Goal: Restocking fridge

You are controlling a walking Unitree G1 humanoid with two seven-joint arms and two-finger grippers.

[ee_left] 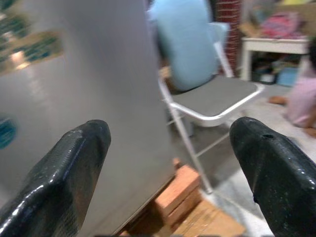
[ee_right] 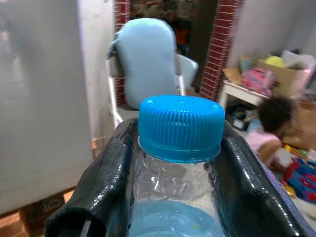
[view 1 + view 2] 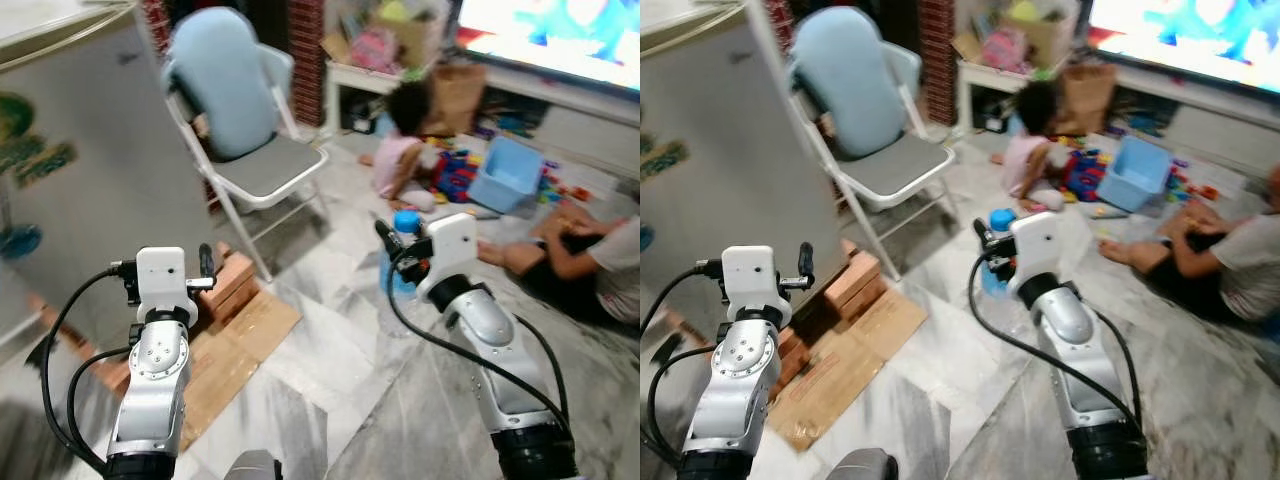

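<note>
My right gripper [image 2: 173,163] is shut on a clear water bottle [image 2: 178,173] with a blue cap [image 2: 180,126], both black fingers pressed to its sides. In the eye views the water bottle [image 3: 402,255] is held upright in front of my right arm, above the marble floor. The grey fridge [image 3: 80,170] stands shut at the left, with stickers on its door. My left gripper [image 1: 170,163] is open and holds nothing; it points at the fridge's door, a little off from it.
A white folding chair [image 3: 255,165] with a light blue cushion stands beside the fridge. Bricks [image 3: 232,280] and flattened cardboard [image 3: 235,345] lie at the fridge's foot. Two people [image 3: 405,150] sit on the floor among toys by a blue bin [image 3: 507,172]; a TV [image 3: 560,35] glows behind.
</note>
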